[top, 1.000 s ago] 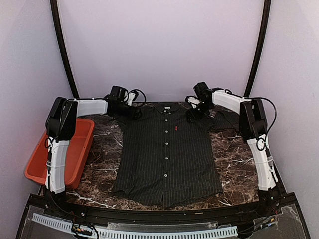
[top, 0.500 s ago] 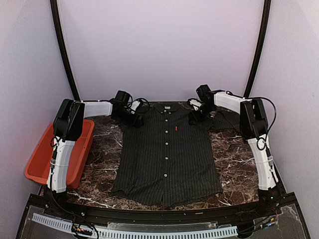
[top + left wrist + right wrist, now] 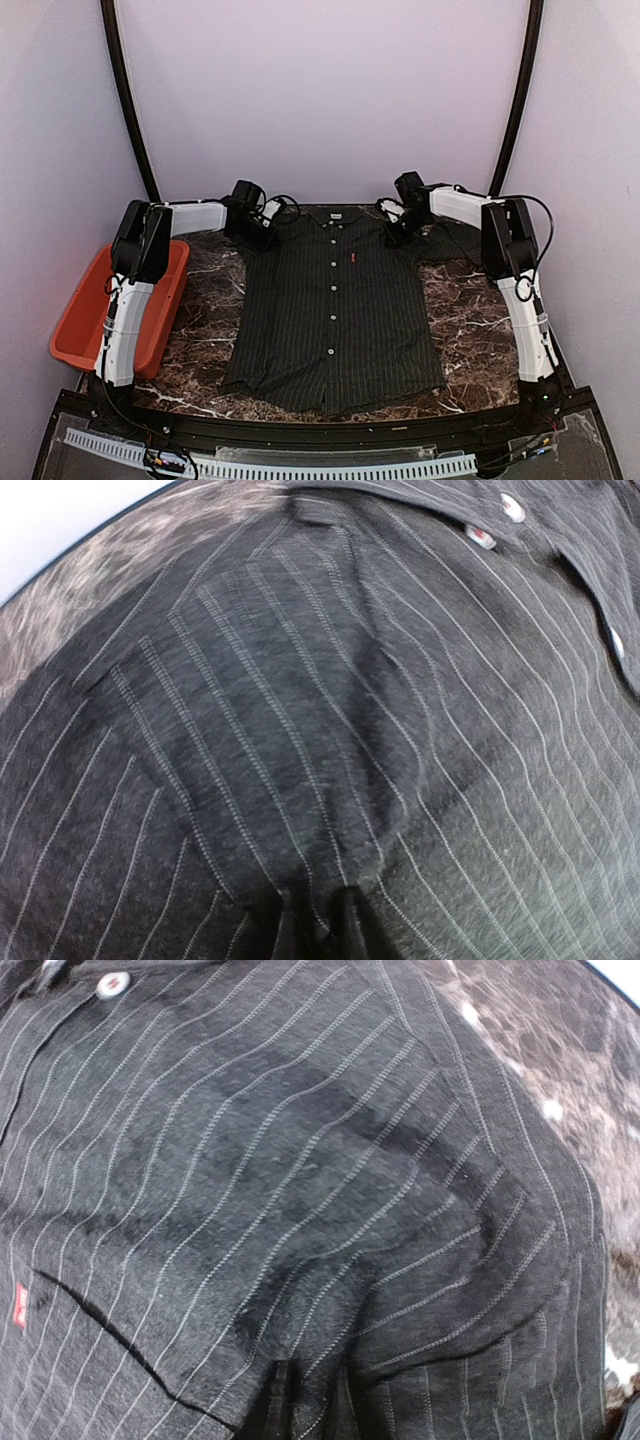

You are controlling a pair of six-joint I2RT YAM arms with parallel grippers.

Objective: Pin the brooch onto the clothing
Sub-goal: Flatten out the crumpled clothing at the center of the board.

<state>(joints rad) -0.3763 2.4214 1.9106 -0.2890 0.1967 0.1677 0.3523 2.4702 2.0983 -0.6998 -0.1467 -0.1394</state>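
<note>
The clothing (image 3: 335, 310), a dark pinstriped shirt with white buttons and a small red tag (image 3: 353, 260), lies flat on the marble table, collar at the far end. My left gripper (image 3: 262, 233) is down on its left shoulder. In the left wrist view the cloth (image 3: 300, 730) bunches into a fold at my left gripper (image 3: 332, 925), which is shut on it. My right gripper (image 3: 398, 230) is on the other shoulder. In the right wrist view a ridge of the shirt (image 3: 300, 1190) is drawn into my right gripper (image 3: 318, 1405). The brooch is out of view.
An orange bin (image 3: 75, 335) stands at the table's left edge beside the left arm. Bare marble table (image 3: 200, 290) shows on both sides of the shirt. The curtain wall rises right behind the collar.
Both grippers have closed on the shirt's shoulders, gathering folds of cloth. The left arm first moved down a little; the shirt has stayed flat.
</note>
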